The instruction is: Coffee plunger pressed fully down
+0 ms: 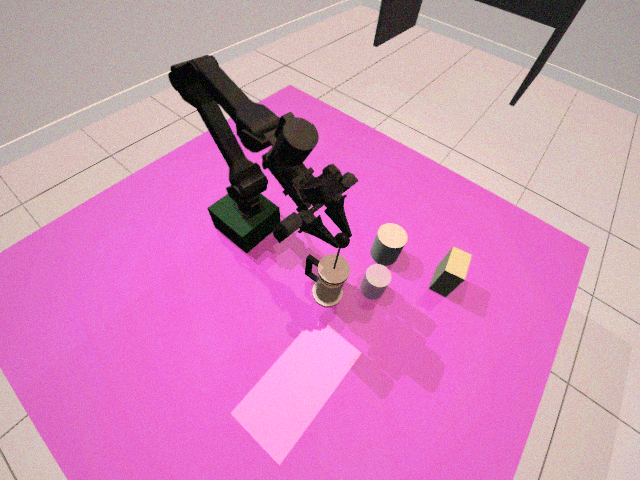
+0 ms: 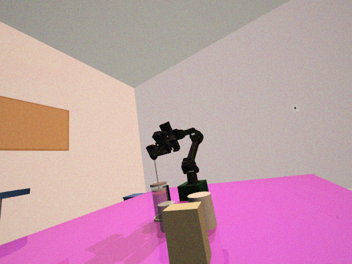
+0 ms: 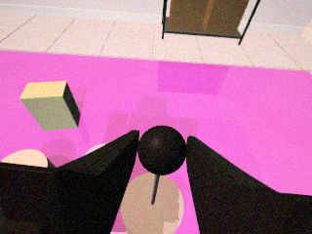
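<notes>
Magenta mat, cylinders seemingly beside press
</notes>
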Robot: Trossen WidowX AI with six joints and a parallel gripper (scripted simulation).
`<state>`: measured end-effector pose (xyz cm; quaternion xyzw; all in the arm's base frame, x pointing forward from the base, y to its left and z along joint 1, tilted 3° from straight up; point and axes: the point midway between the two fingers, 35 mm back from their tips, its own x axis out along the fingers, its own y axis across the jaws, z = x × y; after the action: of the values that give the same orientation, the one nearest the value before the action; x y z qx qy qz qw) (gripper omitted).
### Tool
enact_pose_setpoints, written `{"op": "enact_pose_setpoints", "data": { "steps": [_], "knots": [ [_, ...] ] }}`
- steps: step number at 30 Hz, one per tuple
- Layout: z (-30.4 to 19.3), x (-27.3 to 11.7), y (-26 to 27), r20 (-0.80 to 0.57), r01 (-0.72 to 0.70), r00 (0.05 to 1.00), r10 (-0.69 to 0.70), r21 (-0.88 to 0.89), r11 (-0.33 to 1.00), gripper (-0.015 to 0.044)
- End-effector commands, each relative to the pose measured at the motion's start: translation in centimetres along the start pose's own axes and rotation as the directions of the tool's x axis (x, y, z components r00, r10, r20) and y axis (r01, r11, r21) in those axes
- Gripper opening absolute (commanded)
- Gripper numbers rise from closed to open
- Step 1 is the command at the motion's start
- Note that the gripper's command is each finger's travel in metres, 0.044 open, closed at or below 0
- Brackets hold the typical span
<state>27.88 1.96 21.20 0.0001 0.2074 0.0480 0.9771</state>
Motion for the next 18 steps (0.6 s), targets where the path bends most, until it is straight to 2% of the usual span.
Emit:
{"op": "enact_pose_setpoints", "data": {
  "steps": [1, 18],
  "knots": [
    [-1.7, 0.8, 0.0, -0.04, 0.002, 0.999, -0.002, 0.007, 1.0, 0.0124],
    [-3.9, 2.5, 0.0, -0.039, 0.002, 0.999, -0.002, 0.007, 1.0, 0.0124]
  ]
}}
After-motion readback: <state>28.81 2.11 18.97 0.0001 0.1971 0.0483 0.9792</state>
